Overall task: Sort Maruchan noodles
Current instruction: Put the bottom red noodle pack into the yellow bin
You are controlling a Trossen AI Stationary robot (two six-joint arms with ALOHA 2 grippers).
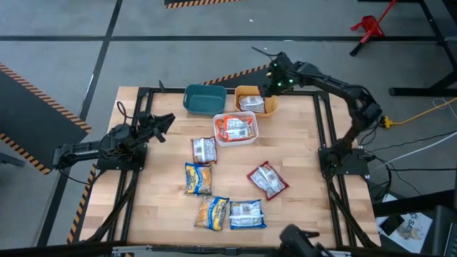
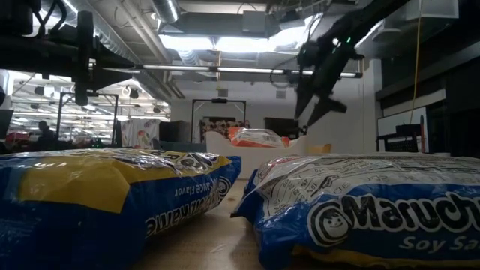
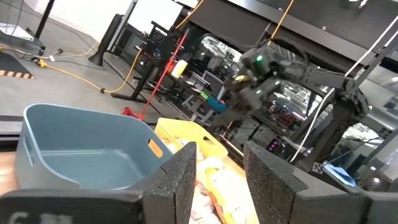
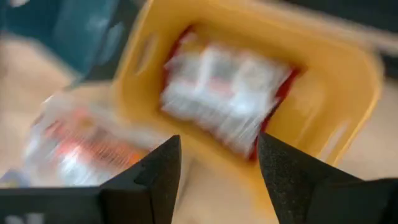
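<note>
Several Maruchan packets lie flat on the table: blue-yellow ones (image 1: 198, 178) (image 1: 212, 212) (image 1: 246, 213) and maroon-white ones (image 1: 203, 149) (image 1: 267, 179). Orange-red packets (image 1: 236, 126) sit in the white bin (image 1: 217, 134). A maroon-white packet (image 4: 227, 93) lies in the orange bin (image 1: 243, 91). My right gripper (image 1: 270, 87) hovers open above that orange bin, holding nothing. My left gripper (image 1: 165, 122) waits open over the table's left part, pointing toward the teal bin (image 1: 205, 98).
The three bins stand together at the far middle of the table, the teal one showing nothing inside (image 3: 81, 143). Bare wood lies on the table's right side (image 1: 303, 143) and around the left arm. Two blue packets (image 2: 112, 195) (image 2: 367, 210) fill the low view's foreground.
</note>
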